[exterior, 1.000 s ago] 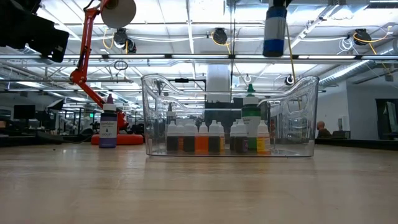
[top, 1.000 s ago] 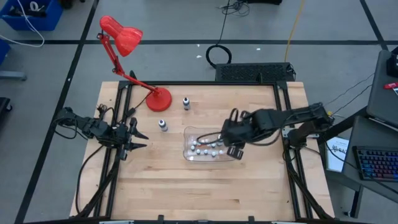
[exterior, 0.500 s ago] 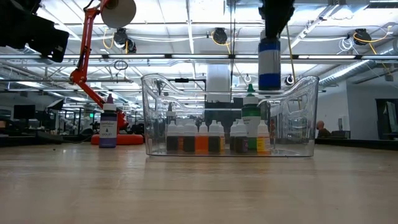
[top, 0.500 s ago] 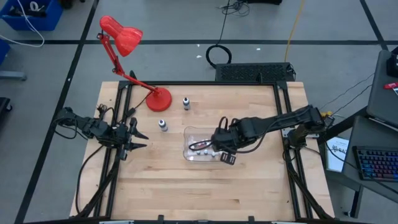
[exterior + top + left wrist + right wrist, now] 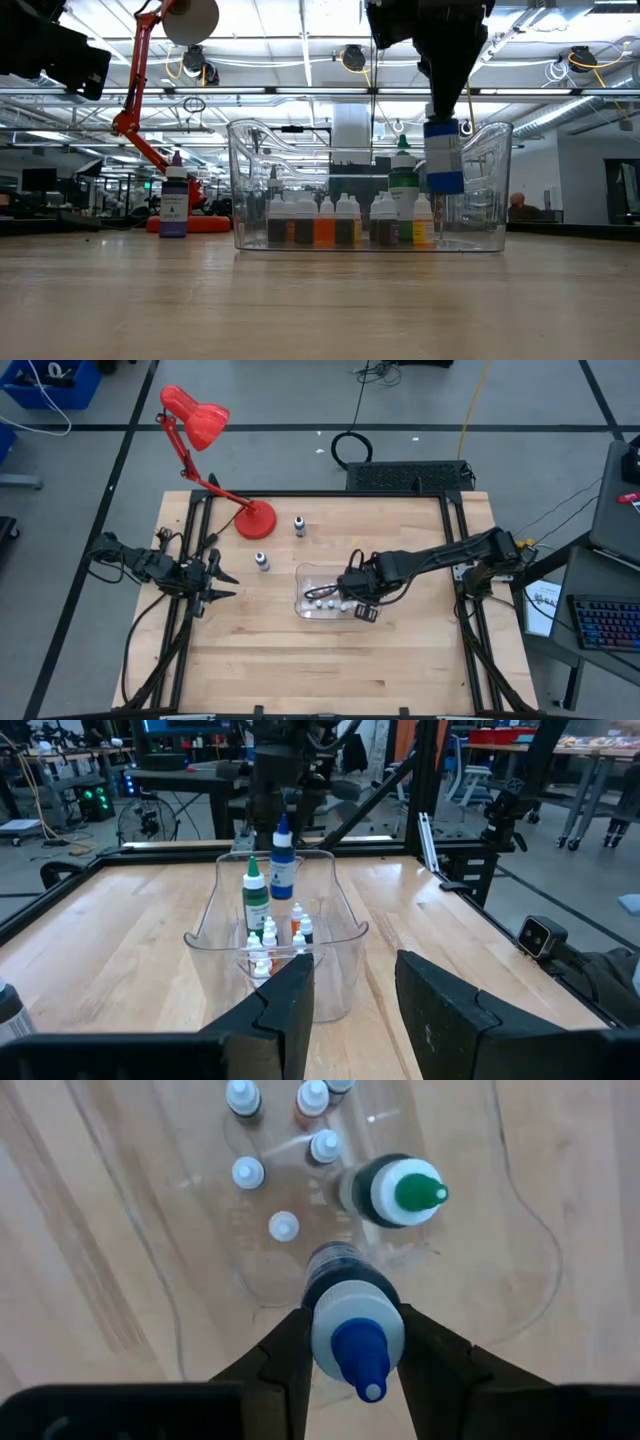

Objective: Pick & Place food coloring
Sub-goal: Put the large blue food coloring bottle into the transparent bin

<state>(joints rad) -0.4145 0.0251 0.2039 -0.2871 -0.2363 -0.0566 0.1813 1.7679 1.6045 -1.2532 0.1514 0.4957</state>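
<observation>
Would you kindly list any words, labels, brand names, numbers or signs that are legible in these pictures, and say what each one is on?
None can be read.
Blue-capped bottle held in the right gripper: label band, print too blurred.
Purple bottle beside the red lamp base: pale label, too small.
Paper sheet to the right of the wooden table: print too small.
Small bottles in the clear plastic bin: no legible labels.

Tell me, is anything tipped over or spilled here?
Nothing stands out. The little bottles stand upright in the clear plastic bin, two more bottles stand near the red lamp, and the right gripper holds a blue-capped bottle upright.
</observation>
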